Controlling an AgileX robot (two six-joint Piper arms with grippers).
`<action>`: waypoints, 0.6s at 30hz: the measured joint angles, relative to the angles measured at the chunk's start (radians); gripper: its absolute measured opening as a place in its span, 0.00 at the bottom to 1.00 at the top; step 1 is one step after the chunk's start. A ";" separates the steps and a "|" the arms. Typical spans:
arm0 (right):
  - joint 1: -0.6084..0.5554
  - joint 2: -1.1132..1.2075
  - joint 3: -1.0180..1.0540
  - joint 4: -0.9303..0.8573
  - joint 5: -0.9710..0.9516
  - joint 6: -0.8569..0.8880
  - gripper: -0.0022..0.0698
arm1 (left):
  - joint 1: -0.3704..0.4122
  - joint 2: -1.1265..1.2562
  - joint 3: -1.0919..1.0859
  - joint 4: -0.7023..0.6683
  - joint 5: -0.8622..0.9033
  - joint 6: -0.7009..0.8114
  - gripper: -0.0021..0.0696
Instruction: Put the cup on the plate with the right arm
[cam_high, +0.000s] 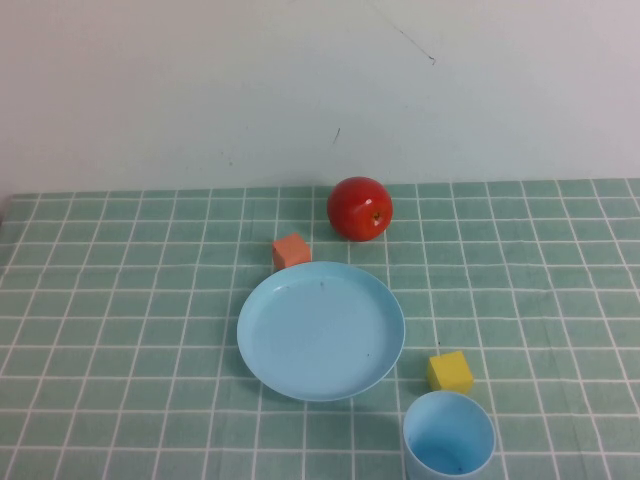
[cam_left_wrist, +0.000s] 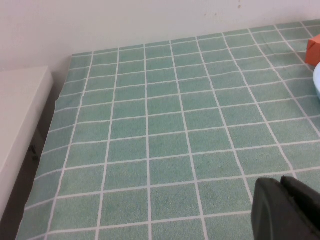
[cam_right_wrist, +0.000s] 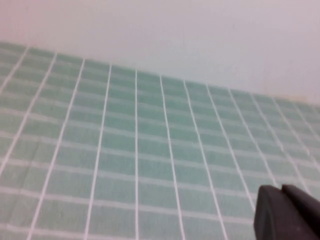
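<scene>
The light blue cup (cam_high: 448, 437) stands upright at the table's near edge, right of centre, its mouth facing up. Just behind it and to the left lies the round light blue plate (cam_high: 321, 331), with nothing on it. Neither arm shows in the high view. My left gripper (cam_left_wrist: 281, 184) hangs shut over bare checked cloth at the table's left side, and a sliver of the plate (cam_left_wrist: 317, 80) shows at that view's edge. Shut as well, my right gripper (cam_right_wrist: 280, 191) sits above bare cloth with nothing between its fingers. Neither cup nor plate appears in the right wrist view.
A red apple (cam_high: 359, 208) rests behind the plate near the wall. An orange cube (cam_high: 291, 251) touches the plate's far rim, and a yellow cube (cam_high: 450, 371) lies between plate and cup. A white ledge (cam_left_wrist: 20, 115) borders the table's left edge.
</scene>
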 joint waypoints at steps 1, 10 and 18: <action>0.000 0.000 0.000 -0.001 -0.044 0.000 0.03 | 0.000 0.000 0.000 0.000 0.000 0.000 0.02; 0.000 0.000 0.000 -0.008 -0.468 0.003 0.03 | 0.000 0.000 0.000 0.000 0.000 0.000 0.02; 0.000 0.000 0.000 0.010 -0.885 -0.006 0.03 | 0.000 0.000 0.000 0.000 0.000 0.000 0.03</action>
